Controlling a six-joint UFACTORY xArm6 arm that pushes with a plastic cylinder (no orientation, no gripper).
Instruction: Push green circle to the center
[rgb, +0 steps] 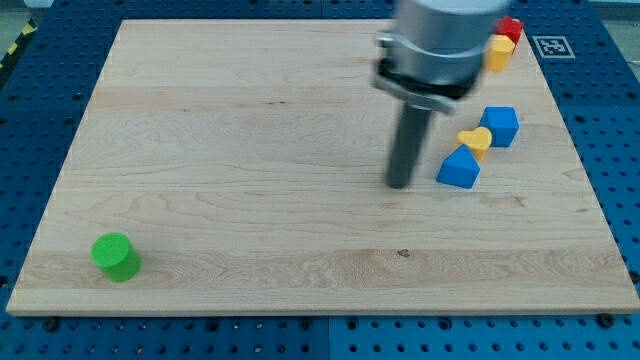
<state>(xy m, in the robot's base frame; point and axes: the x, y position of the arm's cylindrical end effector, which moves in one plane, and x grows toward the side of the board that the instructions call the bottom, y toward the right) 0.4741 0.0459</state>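
Note:
The green circle sits near the view's bottom left corner of the wooden board. My tip rests on the board right of the middle, far to the right of and above the green circle. It stands just left of a blue block, with a small gap between them.
A yellow heart-shaped block and a blue cube lie right of my tip. A yellow block and a red block sit at the view's top right, partly behind the arm. A blue pegboard table surrounds the board.

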